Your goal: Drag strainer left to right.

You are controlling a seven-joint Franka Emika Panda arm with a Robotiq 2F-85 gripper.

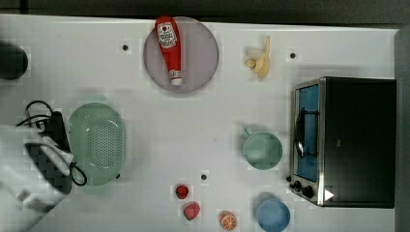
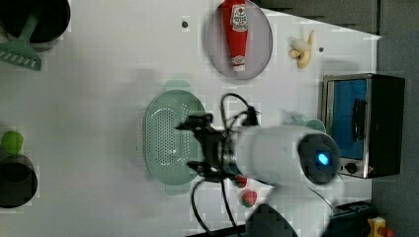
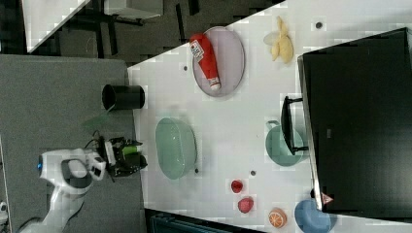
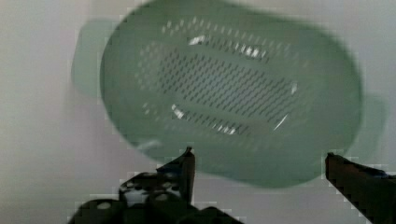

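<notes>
The gripper (image 4: pixel 259 161), jaws spread wide and holding nothing, hangs beside the strainer (image 1: pixel 97 143) at the top view's left; the ketchup bottle's (image 1: pixel 169 47) label is unreadable.

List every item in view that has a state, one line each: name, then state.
claw: open wide, holding nothing
strainer: upright on the table, empty
ketchup bottle: lying on its side on the plate
plate: flat, carrying the bottle
mug: upright, empty
blue bowl: upright, empty
toaster oven: door shut
</notes>
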